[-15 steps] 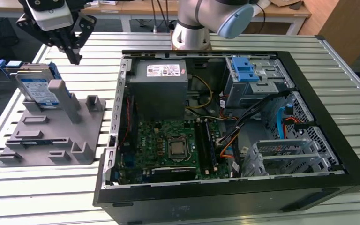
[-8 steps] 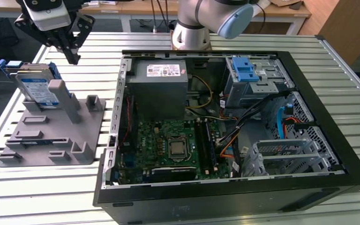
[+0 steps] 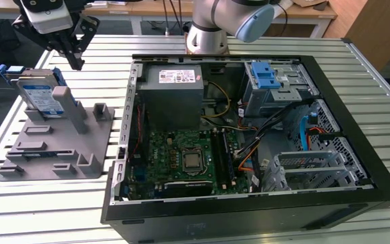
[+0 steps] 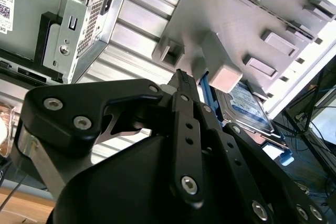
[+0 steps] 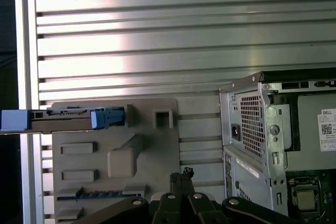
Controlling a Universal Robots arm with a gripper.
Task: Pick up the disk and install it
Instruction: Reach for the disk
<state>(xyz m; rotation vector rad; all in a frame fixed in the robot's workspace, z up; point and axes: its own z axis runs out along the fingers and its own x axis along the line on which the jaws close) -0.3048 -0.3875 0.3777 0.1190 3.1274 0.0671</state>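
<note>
The disk (image 3: 40, 97) is a silver drive with a white-and-blue label in a blue carrier. It stands on edge, leaning against a post of the grey holder (image 3: 53, 147) at the exterior view's left. My gripper (image 3: 78, 64) hangs above the table just behind the disk and a little toward the exterior view's right, apart from it. The fingertips are pressed together with nothing between them. The second wrist view has the gripper (image 4: 181, 75) near the disk (image 4: 252, 106). In the first wrist view the disk (image 5: 63, 119) is edge-on, off to the side of the gripper (image 5: 181, 174).
An open black computer case (image 3: 385, 168) lies at the exterior view's right of the holder. It holds a motherboard (image 3: 185, 157), a grey power-supply box (image 3: 174, 96), and a metal drive cage with a blue latch (image 3: 266, 76). The arm's base (image 3: 205, 35) stands behind the case.
</note>
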